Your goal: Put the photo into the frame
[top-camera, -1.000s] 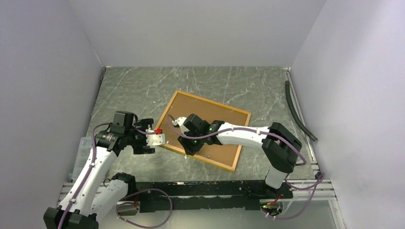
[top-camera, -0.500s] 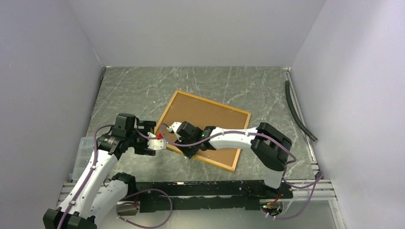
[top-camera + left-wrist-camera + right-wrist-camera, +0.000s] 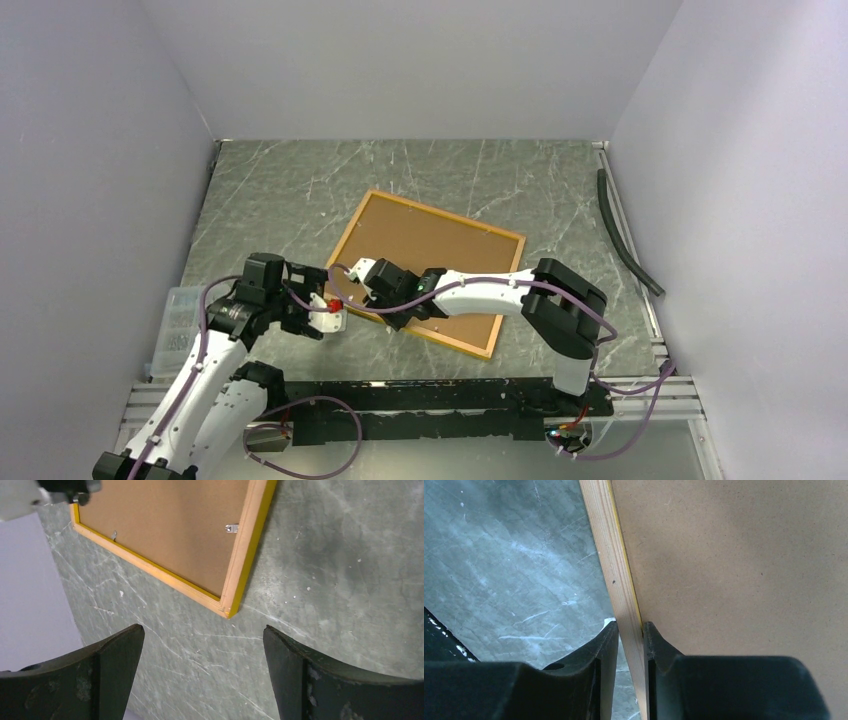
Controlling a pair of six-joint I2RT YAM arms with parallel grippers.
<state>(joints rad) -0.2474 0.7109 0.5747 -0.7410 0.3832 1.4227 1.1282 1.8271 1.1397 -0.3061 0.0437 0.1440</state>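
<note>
No lettering, label, brand mark, number or sign can be read in any view. The thin-railed yellow-orange picture frame (image 3: 250, 545) lies back-up on the grey marbled table (image 3: 325, 580). Neither its rails nor its plain brown backing board (image 3: 170, 525) carries any legible marking.
</note>
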